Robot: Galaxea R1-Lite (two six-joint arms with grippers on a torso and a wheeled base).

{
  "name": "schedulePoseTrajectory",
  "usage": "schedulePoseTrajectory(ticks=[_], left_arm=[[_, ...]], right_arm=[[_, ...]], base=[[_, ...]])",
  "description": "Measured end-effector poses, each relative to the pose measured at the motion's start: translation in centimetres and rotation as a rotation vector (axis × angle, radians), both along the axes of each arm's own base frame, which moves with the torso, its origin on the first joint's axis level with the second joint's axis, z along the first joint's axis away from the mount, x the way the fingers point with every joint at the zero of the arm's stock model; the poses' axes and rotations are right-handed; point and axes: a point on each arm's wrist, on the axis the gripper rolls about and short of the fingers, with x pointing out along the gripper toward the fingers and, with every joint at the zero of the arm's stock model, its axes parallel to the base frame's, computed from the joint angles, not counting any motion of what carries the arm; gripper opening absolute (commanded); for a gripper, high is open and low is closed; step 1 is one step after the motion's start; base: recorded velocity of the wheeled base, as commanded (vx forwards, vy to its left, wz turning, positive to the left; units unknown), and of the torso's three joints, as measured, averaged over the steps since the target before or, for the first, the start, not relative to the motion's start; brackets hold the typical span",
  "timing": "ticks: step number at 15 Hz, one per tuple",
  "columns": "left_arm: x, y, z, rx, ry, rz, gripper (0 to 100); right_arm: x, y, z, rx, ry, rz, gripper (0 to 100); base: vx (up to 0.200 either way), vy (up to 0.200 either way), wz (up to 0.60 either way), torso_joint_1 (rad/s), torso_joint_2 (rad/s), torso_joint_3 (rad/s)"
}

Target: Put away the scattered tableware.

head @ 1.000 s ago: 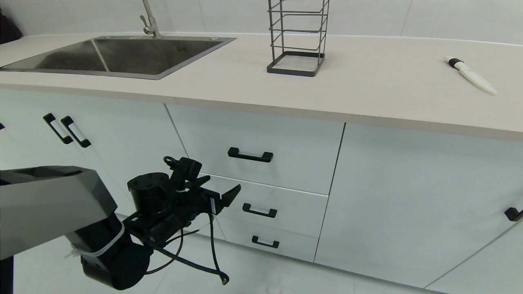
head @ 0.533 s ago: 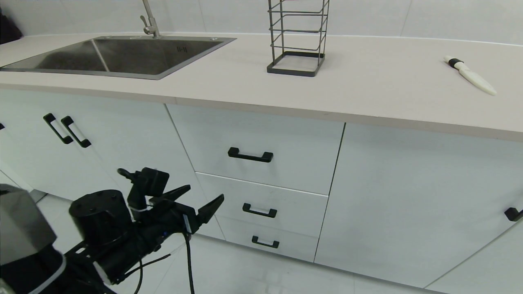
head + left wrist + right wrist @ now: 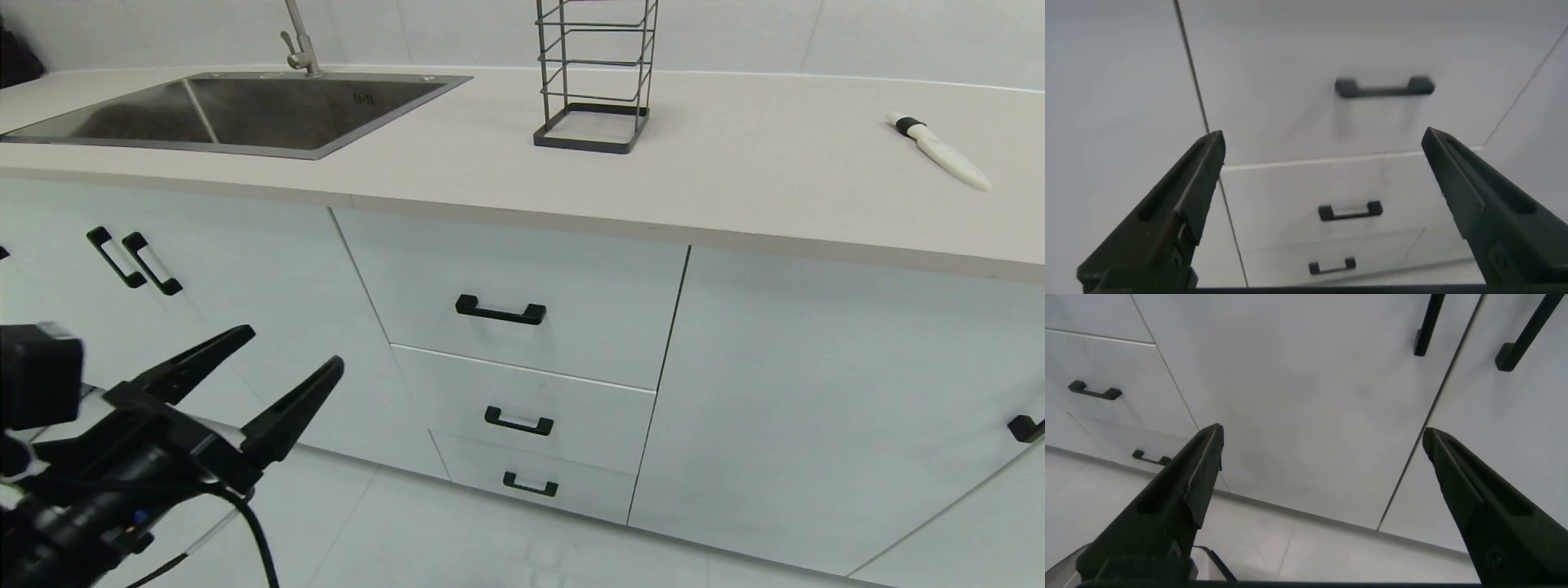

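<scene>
Knife [image 3: 939, 151]: cream-coloured with a black band near one end, lying flat on the countertop at the far right, well apart from both grippers.
Countertop [image 3: 735, 188]: pale beige, running the full width above white cabinet fronts.
Wire rack [image 3: 594, 77]: dark and upright, standing on the countertop near the back wall, between the sink and the knife.
Sink [image 3: 237, 110]: steel basin set into the countertop at the left, with a tap [image 3: 299, 41] at its back rim.
Drawers [image 3: 522, 367]: three stacked below the countertop, roughly under the wire rack, each with a black handle.
Left gripper [image 3: 294, 345]: low at the left, below countertop level, in front of the cabinet doors [image 3: 204, 269]; fingers spread wide with nothing between them. Its wrist view [image 3: 1323, 147] faces the drawer stack.
Right gripper [image 3: 1323, 439]: fingers spread wide, holding nothing, pointed at a plain white cabinet front above the floor tiles [image 3: 1315, 555], with black bar handles [image 3: 1429, 327] at the upper edge.
</scene>
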Motion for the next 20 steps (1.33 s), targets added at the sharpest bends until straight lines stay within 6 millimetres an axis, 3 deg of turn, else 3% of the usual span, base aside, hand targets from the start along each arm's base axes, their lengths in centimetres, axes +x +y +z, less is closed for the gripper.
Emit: schedulePoseTrajectory(ticks=[4,7,13,17,20], left_arm=[[-5.5,1.3,1.1,0.006,-0.075,0.021,100],[-9.0,2.2,0.3,0.028,0.019,0.055,100],[-16.0,3.7,-5.3,0.093,0.287,0.080,100],[-16.9,4.2,-8.4,0.123,0.284,0.256,100],[-17.1,4.1,-8.8,0.124,0.259,0.381,100]], right_arm=[[0.0,0.0,0.0,0.003,0.000,-0.001,100],[0.0,0.0,0.0,0.004,0.000,0.000,100],[0.0,0.0,0.0,0.003,0.000,0.000,100],[0.0,0.0,0.0,0.003,0.000,0.001,100],[0.0,0.0,0.0,0.004,0.000,0.001,100]], base=[[0.000,0.000,-0.45,0.003,0.00,0.001],[0.000,0.000,-0.20,0.001,0.00,0.001],[0.000,0.000,0.00,0.000,0.00,0.000],[0.000,0.000,0.00,0.000,0.00,0.000],[0.000,0.000,-0.60,0.002,0.00,0.001]])
